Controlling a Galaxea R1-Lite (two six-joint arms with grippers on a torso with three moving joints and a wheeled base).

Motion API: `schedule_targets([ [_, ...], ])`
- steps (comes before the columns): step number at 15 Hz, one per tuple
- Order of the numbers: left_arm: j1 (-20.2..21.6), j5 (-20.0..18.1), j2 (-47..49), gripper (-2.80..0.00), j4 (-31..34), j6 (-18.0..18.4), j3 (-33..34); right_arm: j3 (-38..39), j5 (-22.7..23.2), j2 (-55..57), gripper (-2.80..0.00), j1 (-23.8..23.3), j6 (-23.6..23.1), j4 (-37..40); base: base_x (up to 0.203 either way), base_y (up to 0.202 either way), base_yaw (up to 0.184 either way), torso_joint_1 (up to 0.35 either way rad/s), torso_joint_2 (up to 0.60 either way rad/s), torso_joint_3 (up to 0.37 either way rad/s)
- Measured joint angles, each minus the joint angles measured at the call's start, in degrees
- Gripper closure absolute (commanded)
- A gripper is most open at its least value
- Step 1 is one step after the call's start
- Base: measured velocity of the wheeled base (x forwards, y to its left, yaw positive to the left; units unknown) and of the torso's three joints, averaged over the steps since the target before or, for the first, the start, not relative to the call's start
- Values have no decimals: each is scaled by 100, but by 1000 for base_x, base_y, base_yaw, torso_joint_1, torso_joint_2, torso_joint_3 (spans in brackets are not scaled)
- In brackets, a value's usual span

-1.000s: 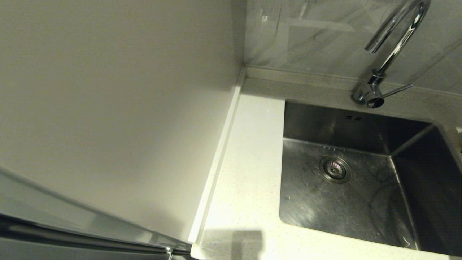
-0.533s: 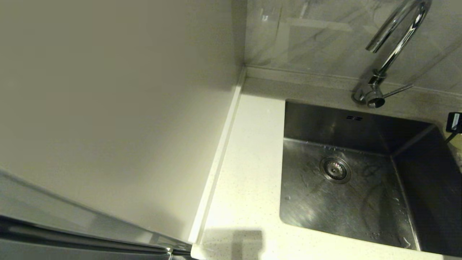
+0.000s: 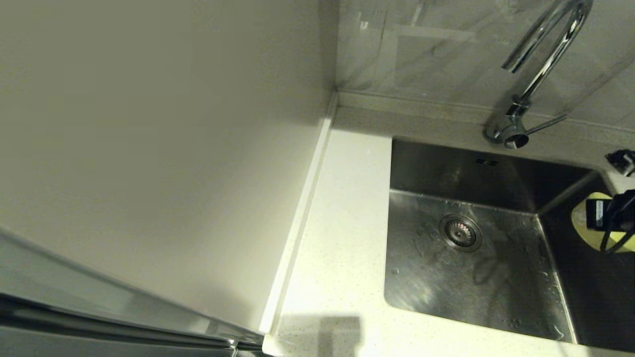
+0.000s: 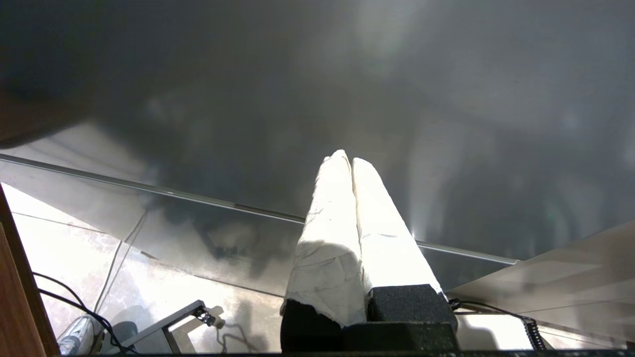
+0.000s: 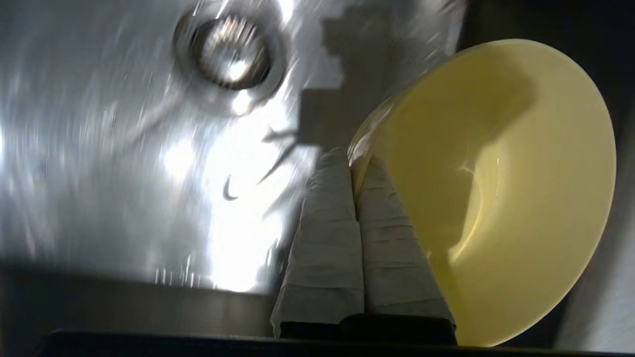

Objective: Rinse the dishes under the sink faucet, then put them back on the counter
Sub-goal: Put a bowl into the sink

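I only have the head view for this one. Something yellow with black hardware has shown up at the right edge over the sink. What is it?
Observer: The right wrist view shows it whole: a pale yellow bowl, round and shallow, held tilted on edge above the sink.
Operator: Is it actually gripped?
Observer: Yes. The right gripper is shut on the bowl's rim, one finger inside and one outside.
Operator: Anything in the bowl?
Observer: Nothing visible inside; its inner surface shows only shadow and a highlight.
Operator: And the left arm? Not in my view at all.
Observer: The left gripper is shut and empty, hanging low by a dark panel with floor tiles beyond it, away from the sink.
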Motion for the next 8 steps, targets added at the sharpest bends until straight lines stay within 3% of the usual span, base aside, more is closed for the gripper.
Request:
schedule_targets([
  [3, 2, 0, 0, 0, 1, -2, 0, 643, -54, -223, 0, 472, -514, -46, 0, 0, 0, 0, 0, 0],
  [8, 0, 4, 0, 0, -2, -4, 0, 723, -658, 209, 0, 887, -561, -553, 0, 0, 0, 0, 0, 0],
])
